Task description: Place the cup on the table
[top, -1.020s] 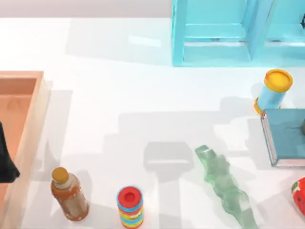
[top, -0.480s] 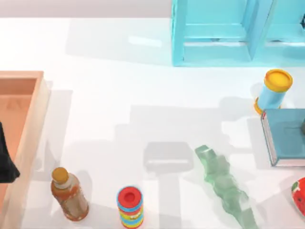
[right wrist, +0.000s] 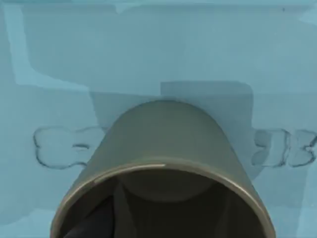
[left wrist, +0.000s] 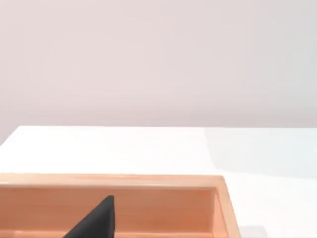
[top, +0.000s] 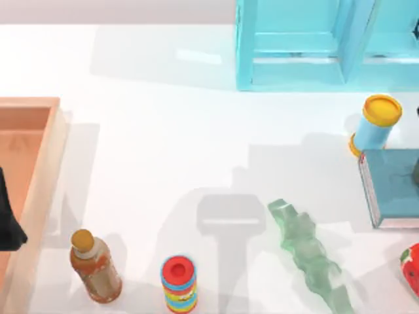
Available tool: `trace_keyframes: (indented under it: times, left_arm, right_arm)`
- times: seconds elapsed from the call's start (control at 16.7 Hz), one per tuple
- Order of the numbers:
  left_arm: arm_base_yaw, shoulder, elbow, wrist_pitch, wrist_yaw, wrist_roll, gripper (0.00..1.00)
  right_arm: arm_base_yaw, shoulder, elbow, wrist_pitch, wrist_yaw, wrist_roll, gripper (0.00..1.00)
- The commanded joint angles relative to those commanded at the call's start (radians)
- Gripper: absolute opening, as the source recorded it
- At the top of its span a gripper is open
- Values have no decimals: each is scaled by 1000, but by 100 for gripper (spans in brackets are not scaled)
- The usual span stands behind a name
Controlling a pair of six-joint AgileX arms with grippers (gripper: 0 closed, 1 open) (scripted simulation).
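Olive-grey cup (right wrist: 166,163) | open mouth facing right wrist camera, long axis running away | jaws' state: cannot tell

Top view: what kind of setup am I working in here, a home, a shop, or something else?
Likely a rendered tabletop test scene, not a real room: a bare glossy white table holds unrelated props, such as a wooden tray, a sauce bottle and a light-blue shelf unit.
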Motion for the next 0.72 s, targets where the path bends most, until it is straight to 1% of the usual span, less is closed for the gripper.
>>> trace_keyframes:
  times: [0.18,0.42,0.72]
  left_arm:
    - [0,0,0,0,0,0,100]
    - [0,0,0,0,0,0,100]
    - [0,0,0,0,0,0,100]
  right_arm:
    - [1,9,-61,63,0,1,100]
    - [1,9,-62,64,0,1,100]
    - [1,9,-62,64,0,1,62]
